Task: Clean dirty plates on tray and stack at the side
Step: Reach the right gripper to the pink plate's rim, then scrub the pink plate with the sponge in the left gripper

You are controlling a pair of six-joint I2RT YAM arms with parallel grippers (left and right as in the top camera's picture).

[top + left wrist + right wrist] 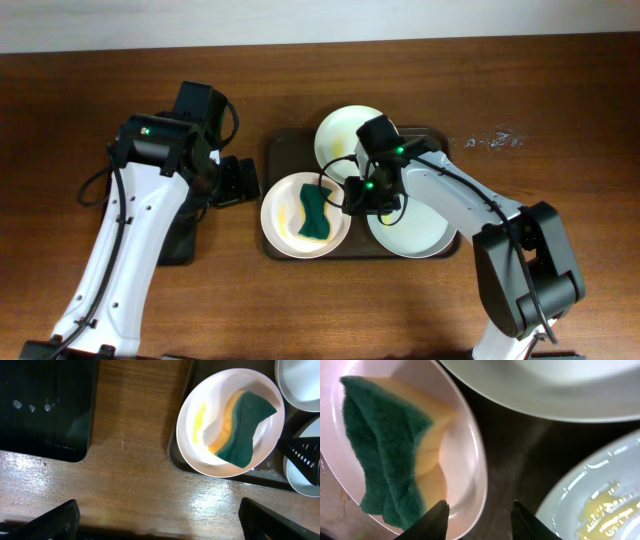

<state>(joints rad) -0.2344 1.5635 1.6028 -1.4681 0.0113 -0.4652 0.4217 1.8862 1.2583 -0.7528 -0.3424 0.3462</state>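
Nearest on the one tray (272, 146): left plate (279, 214) with one sponge (315, 216), right plate (425, 236). Two hands, spread and empty: right hand (352, 196) between those plates, left hand (240, 183) over the worktop (300, 310). Farthest: back plate (345, 130), the third.

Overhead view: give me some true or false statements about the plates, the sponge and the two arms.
1. The green-and-yellow sponge lies in a round white plate. True.
2. The plates are stacked in one pile. False: they lie side by side on the large brown rectangular tray.
3. The right gripper grips the sponge. False: its fingers are open with nothing between them.
4. The left gripper is open. True.
5. The sponge's plate carries a yellow smear. True.
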